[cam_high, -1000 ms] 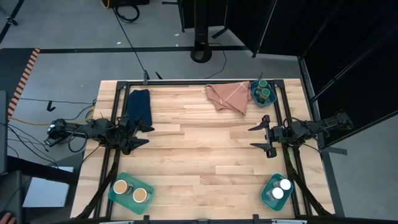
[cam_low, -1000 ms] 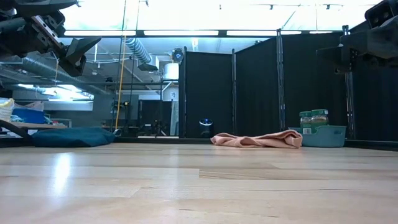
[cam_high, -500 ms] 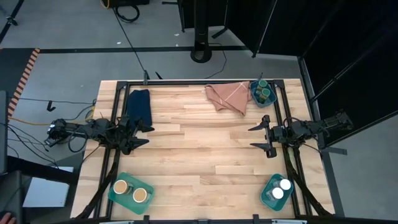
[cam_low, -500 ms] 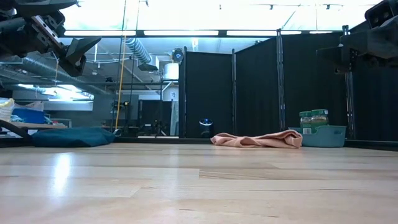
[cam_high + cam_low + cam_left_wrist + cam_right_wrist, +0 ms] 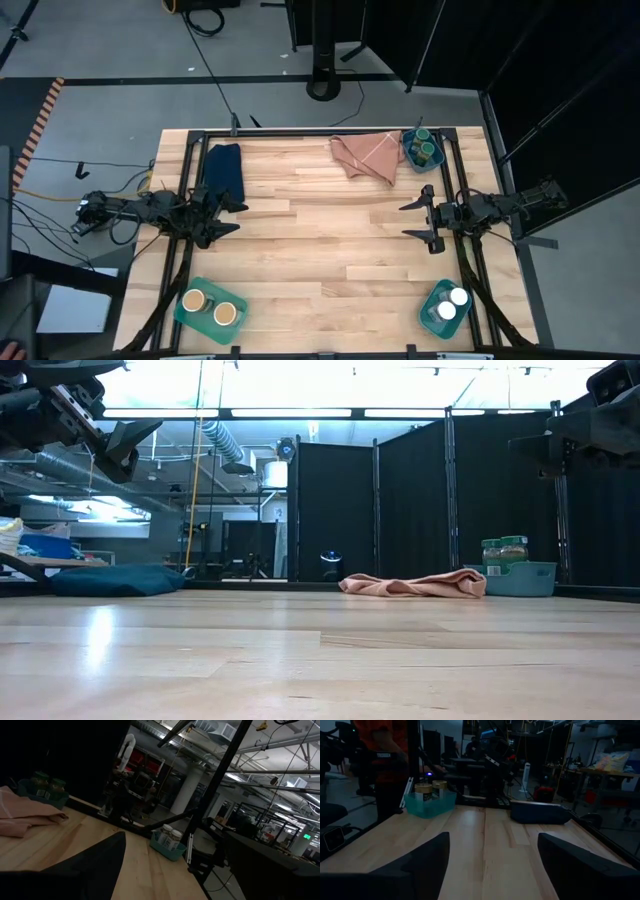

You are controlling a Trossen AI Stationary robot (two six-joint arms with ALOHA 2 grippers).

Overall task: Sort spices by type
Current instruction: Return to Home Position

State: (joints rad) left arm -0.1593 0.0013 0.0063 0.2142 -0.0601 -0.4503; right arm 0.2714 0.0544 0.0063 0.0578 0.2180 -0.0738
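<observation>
Nothing has shifted since the earlier frames: both arms hang motionless above the desk [image 5: 320, 260], and every jar sits where it did.

The left end effector [image 5: 238, 218] hovers over the desk's left edge with its fingers apart and nothing between them, just beside a folded dark blue cloth [image 5: 222, 172]. The right end effector [image 5: 405, 222] hovers over the right edge, fingers likewise spread and empty. The two point toward each other across the bare middle of the desk.

Taking the low camera's side as the front, the two green-lidded jars [image 5: 423, 148] stand upright together in the back right bin [image 5: 520, 579], with a crumpled pink cloth [image 5: 365, 157] just beside it along the back edge. The two brown-lidded jars [image 5: 211, 306] stand side by side in the front left bin [image 5: 427, 805]. The two white-lidded jars [image 5: 452, 303] stand in the front right bin [image 5: 167, 851]. A person in an orange top [image 5: 380, 740] stands beyond the front left corner.
</observation>
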